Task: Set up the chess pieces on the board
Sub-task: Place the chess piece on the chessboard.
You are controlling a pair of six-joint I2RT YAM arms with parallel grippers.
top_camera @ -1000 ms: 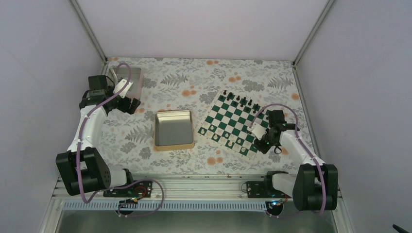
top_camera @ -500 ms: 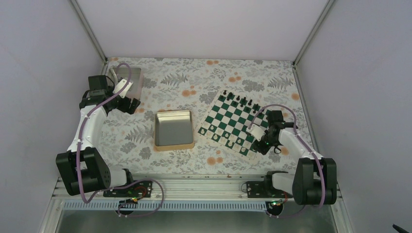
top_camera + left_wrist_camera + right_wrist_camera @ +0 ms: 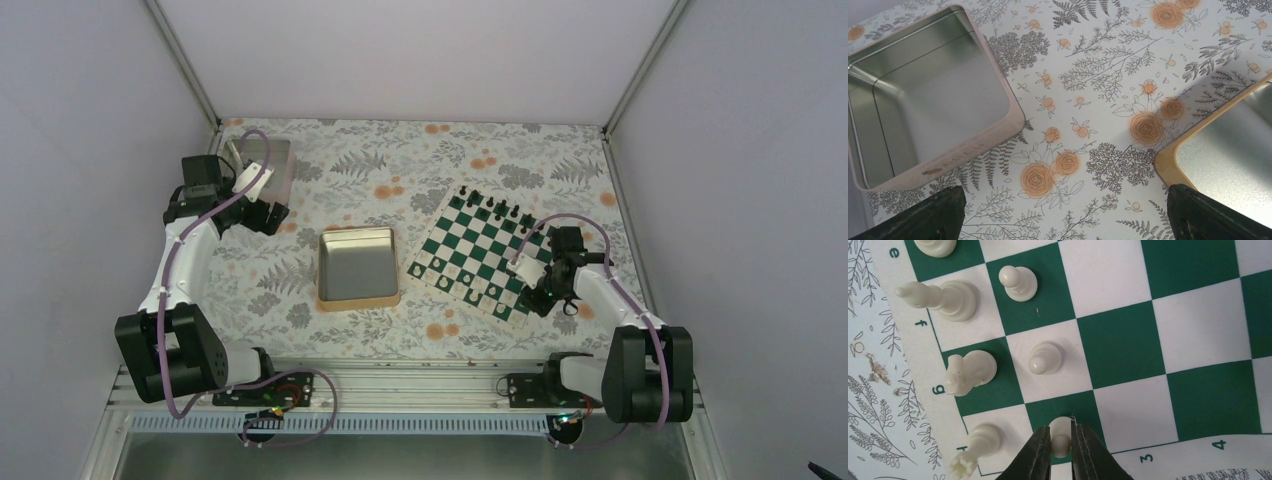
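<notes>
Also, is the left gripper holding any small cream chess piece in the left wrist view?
No, the left gripper stands wide open, with only floral tablecloth between its jaws.

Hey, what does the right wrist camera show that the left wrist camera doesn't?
Only the right wrist view: the board, with cream pieces such as a knight and a rook, and the right gripper closed on a white pawn at the board's edge. Only the left wrist view: the pinkish tray, a corner of the gold-rimmed tin, and the left gripper with its jaws wide open, holding nothing. Both: the floral tablecloth.
</notes>
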